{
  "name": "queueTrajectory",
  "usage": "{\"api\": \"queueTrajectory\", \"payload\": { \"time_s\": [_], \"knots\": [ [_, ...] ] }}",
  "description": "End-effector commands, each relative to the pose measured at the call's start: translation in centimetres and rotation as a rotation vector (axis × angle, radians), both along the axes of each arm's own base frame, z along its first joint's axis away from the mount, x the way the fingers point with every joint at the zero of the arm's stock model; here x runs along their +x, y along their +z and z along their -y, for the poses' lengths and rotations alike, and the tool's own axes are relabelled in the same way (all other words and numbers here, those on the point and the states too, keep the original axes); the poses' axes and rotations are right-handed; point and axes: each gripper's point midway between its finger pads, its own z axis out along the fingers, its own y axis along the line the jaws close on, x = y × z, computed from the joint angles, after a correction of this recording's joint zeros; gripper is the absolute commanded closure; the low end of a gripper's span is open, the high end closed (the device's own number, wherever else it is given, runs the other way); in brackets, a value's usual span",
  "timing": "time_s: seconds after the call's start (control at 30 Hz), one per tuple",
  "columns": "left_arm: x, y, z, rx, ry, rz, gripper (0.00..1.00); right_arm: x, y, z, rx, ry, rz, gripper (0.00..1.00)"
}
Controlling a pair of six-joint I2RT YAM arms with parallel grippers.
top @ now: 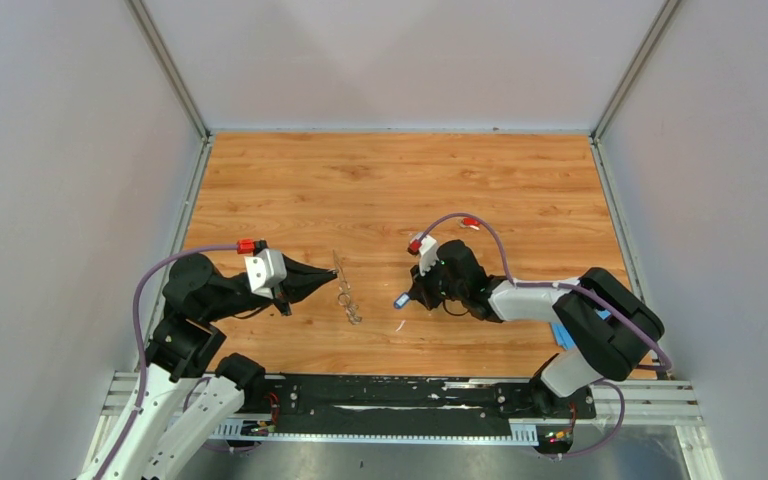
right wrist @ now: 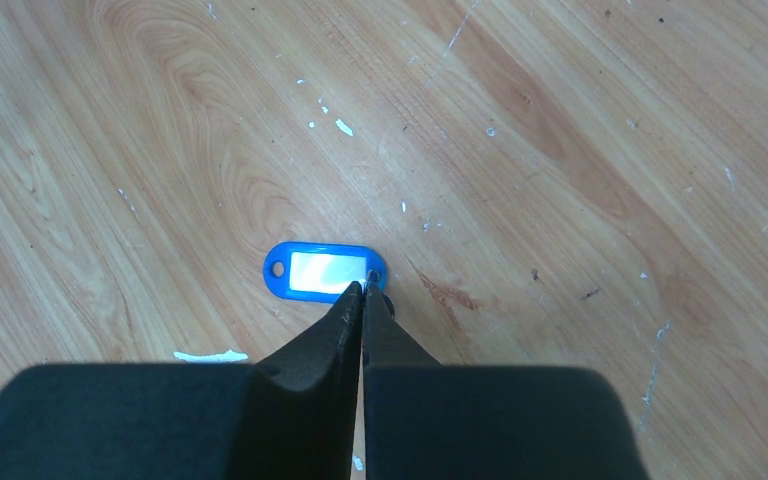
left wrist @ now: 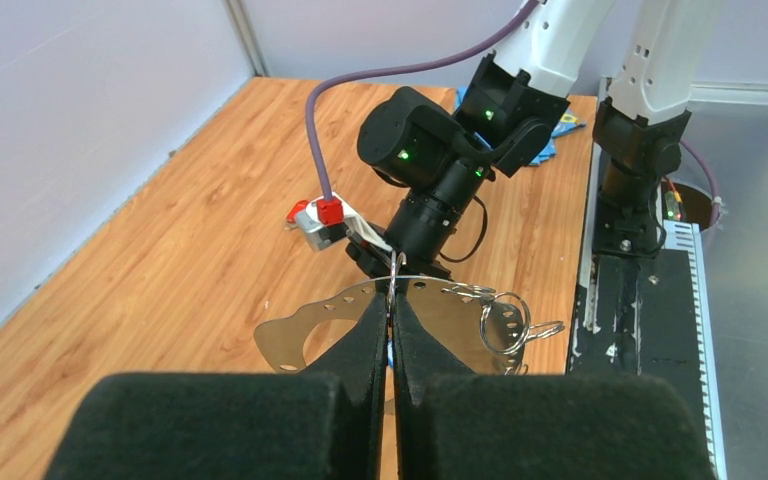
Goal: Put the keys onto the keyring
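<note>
We see a wood-grain tabletop (top: pixel 380 180) filling the middle of the frame, plain pale walls (top: pixel 400 60) boxing it in on three sides, and a slotted metal rail (top: pixel 650 398) along the bottom edge.

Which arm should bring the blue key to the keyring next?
Right. The right gripper is shut at the end of the blue key, which lies on the table. The left gripper is shut on the keyring, so it should probably just hold.
</note>
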Motion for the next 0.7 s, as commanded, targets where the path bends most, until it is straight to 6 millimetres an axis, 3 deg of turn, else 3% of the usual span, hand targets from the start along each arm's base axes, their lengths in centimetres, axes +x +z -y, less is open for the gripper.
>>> {"api": "queueTrajectory", "payload": {
  "time_s": [0.0,0.17,0.3,0.43,0.67],
  "knots": [
    [-0.4,1.3,0.0,-0.019,-0.009,0.029,1.00,0.4,0.7,-0.4,0.009,0.028,0.020,0.99],
    [-0.4,1.2,0.0,-0.015,-0.007,0.028,1.00,-0.2,0.9,-0.6,0.029,0.047,0.009,1.00],
    [-0.1,0.8,-0.1,-0.012,0.006,0.021,1.00,-1.2,2.5,-1.0,0.076,0.081,-0.004,0.99],
    [0.5,0.4,-0.2,-0.002,0.035,0.017,1.00,-3.0,6.4,-1.2,0.153,0.125,0.000,1.00],
    [1.1,-0.9,-0.2,0.041,0.040,0.022,1.00,-9.8,15.0,-2.1,0.199,0.306,0.032,0.99]
  ]
}}
